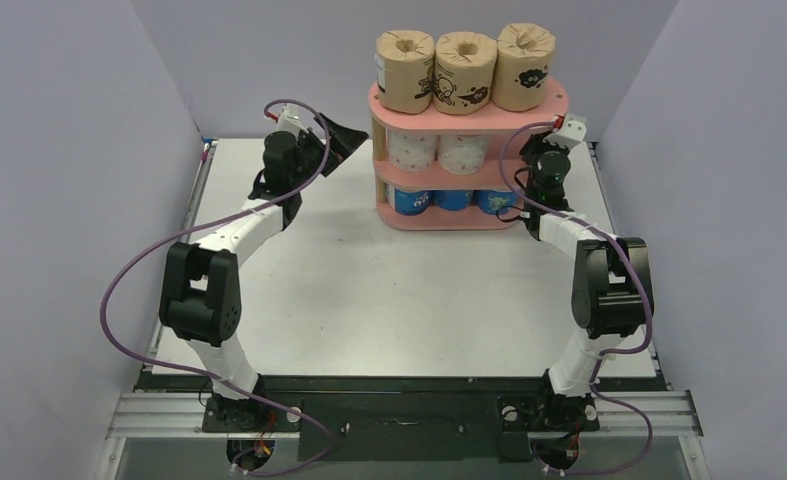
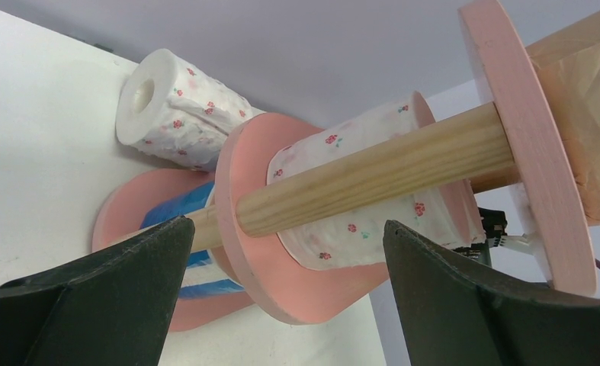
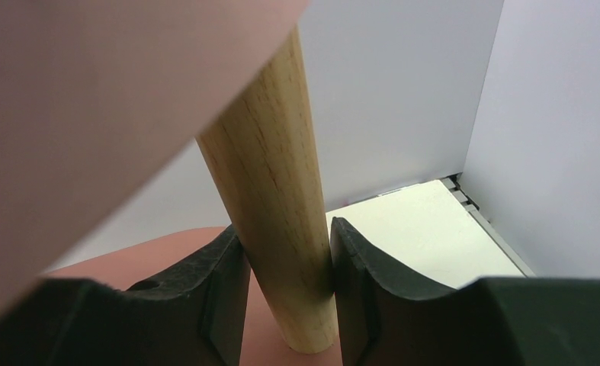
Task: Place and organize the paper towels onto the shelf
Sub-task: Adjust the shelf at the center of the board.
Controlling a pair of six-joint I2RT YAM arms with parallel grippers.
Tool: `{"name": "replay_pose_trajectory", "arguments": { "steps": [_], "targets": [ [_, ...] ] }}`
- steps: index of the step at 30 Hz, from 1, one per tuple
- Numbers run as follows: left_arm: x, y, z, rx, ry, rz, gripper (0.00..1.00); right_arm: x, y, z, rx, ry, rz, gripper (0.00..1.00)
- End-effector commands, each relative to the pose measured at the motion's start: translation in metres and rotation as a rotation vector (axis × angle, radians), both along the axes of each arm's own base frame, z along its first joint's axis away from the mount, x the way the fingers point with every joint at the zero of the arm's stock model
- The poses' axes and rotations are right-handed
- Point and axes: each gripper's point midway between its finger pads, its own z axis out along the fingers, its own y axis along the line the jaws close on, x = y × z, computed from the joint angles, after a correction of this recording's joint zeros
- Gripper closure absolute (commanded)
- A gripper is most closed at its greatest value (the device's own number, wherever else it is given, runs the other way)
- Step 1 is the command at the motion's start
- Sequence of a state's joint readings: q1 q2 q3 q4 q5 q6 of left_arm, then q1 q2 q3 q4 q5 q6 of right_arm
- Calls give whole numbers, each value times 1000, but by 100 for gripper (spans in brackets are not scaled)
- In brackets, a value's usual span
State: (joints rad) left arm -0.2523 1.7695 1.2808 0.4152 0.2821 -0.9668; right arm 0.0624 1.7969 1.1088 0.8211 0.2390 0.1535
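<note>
Back centre of the bench (image 1: 369,300): pink three-tier shelf (image 1: 449,122), upright. Carries three brown printed rolls (image 1: 466,72) side by side on the top board, standing on end. Shows two white pink-dotted rolls (image 1: 412,150) on the middle board, at left and centre. Holds blue rolls (image 1: 452,199) in a row on the bottom board.

Left gripper (image 1: 341,138): spread wide, nothing between the fingers (image 2: 113,297). Hovers off the shelf's left end at roughly middle-board height, apart from it. Left wrist view: left post (image 2: 373,179) of light wood running between the boards, framed by both fingers but touched by neither. Beyond the boards in the same view: one more white pink-dotted roll, the loose roll (image 2: 178,107), off the shelf and down on the bench, close against the lower boards, hollow core turned toward the camera. Cannot tell whether touching the shelf.

Right gripper (image 3: 285,252): at the shelf's right end, pinching the right post (image 3: 270,191), one finger pressed flat on each side. Grips high on the post, just below a pink board. Which board cannot be told from the wrist view; top view puts the wrist at about middle-tier height.
</note>
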Motion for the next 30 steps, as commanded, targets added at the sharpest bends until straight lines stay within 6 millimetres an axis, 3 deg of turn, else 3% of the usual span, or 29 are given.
{"name": "replay_pose_trajectory", "arguments": {
  "steps": [1,10,18,20,23,30],
  "targets": [
    [8,-4,27,-17,-84,-26,6,-23,-27,7,6,0,-157,100],
    [12,-17,16,-35,-57,-64,6,-59,-52,20,11,-13,-260,100],
    [12,-36,20,-51,-63,-102,5,-88,-75,24,4,-8,-324,100],
    [12,-39,20,-55,-65,-108,5,-93,-75,23,-9,3,-318,100],
    [13,-41,22,-62,-68,-111,5,-107,-95,24,-16,9,-347,100],
    [16,-44,24,-69,-75,-117,5,-127,-114,31,-9,3,-391,100]
  ]
}}
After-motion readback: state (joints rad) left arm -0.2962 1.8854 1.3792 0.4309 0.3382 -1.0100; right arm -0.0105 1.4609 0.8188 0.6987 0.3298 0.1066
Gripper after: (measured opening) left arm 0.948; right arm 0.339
